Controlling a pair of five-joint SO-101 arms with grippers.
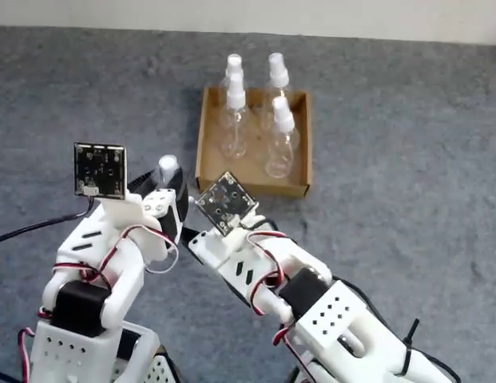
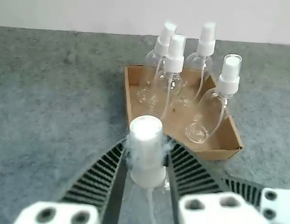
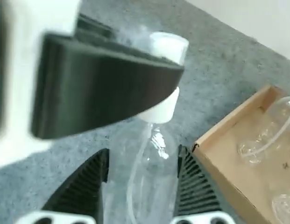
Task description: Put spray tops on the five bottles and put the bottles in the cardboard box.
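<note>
Since parked toward far edge of grey tabletop (image 1: 407, 263), roughly centred, can treat cardboard box (image 1: 255, 189) as fixed target; counting four capped bottles (image 1: 233, 136) standing inside, tops up. Reading left gripper (image 2: 145, 147) as pressed together on spray top (image 2: 145, 128), pinching its collar. Reading right gripper (image 3: 144, 154) as clamped around body of fifth bottle (image 3: 149, 186), held upright just off box's near-left corner; can't tell whether resting on tabletop or lifted. Judging by pose: seating last top, boxing not yet done. Risks: cocking top on neck if not lined up, so never sealing; crushing thin clear body with too much squeeze, or dropping it with too little after release from above; clipping box wall on transfer, given tight spacing. Need high view for layout and count of four; can't get count from right wrist view. Need right wrist view for grip on body, hidden under both arms from above. Use left wrist view for checking top centred between jaws; no help on body below.
</note>
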